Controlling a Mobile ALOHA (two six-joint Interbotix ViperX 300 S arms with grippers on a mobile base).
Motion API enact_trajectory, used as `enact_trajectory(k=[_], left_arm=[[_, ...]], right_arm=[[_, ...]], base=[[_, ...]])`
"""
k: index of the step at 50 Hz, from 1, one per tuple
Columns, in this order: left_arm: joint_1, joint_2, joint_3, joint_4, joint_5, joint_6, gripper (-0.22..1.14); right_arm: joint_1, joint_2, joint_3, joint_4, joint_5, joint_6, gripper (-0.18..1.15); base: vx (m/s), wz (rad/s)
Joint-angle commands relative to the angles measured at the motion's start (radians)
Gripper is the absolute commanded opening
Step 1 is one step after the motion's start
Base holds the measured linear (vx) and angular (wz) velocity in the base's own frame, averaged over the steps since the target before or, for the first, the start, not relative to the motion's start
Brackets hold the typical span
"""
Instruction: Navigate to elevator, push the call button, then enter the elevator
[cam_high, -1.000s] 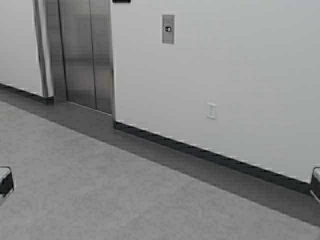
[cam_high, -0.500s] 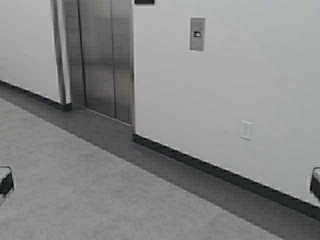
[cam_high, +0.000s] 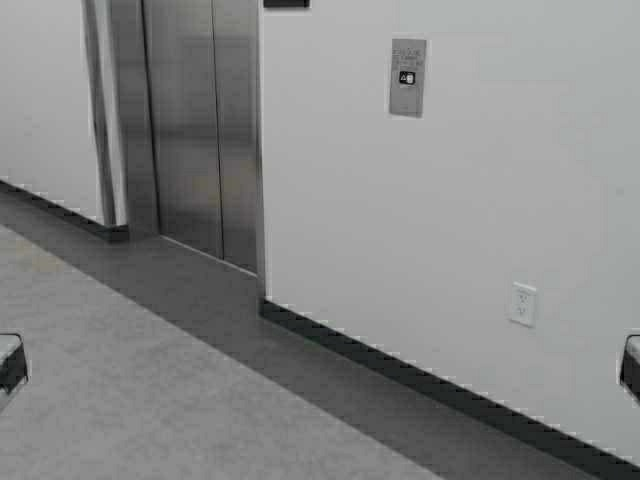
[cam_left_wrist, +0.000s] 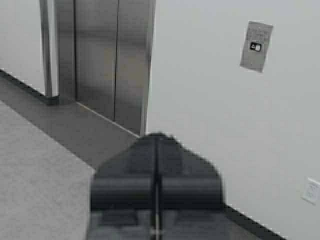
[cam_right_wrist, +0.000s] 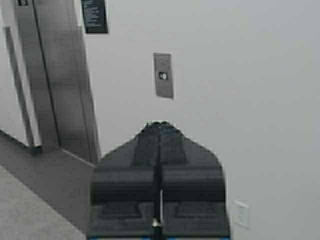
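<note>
Here you had both arms held high and neither one at work. The left gripper had its jaws pressed together, the two dark fingers meeting along a thin seam; the right gripper showed the same, jaws shut flat against each other with nothing pinched between them. In the high view only a sliver of each arm showed at the lower side edges.

Beyond the left jaws, well apart from them, stood the elevator, its brushed steel doors closed in their steel frame. The call button sat on the white wall just to the right of that frame, a small upright grey plate. From the right gripper you had the call button almost straight ahead of the closed fingertips and above them, still far off, with the elevator off to one side and a dark sign high beside its frame. A white wall outlet sat low on the wall, below and to the right of the plate, above the dark baseboard. Grey carpet lay between you and the wall.
</note>
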Motion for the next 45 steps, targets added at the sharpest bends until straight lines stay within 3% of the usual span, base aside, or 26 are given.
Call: enact_trajectory(k=[1,29,45], left_arm=[[0.000,0.003,-0.003,0.000,-0.008,0.000,0.02],[-0.060,-0.029,0.018,-0.011,-0.006,0.002,0.02],[-0.075,-0.074,0.028,-0.011,0.000,0.011,0.02]], right_arm=[[0.002,0.005,-0.015,0.000,-0.003,0.002,0.05],[0.032,0.002,-0.020,-0.025,-0.003,0.002,0.05],[0.118,0.003,-0.037,-0.109,0.084,0.000,0.05]], base=[[0.65,0.03],[0.60,0.10],[0.50,0.01]])
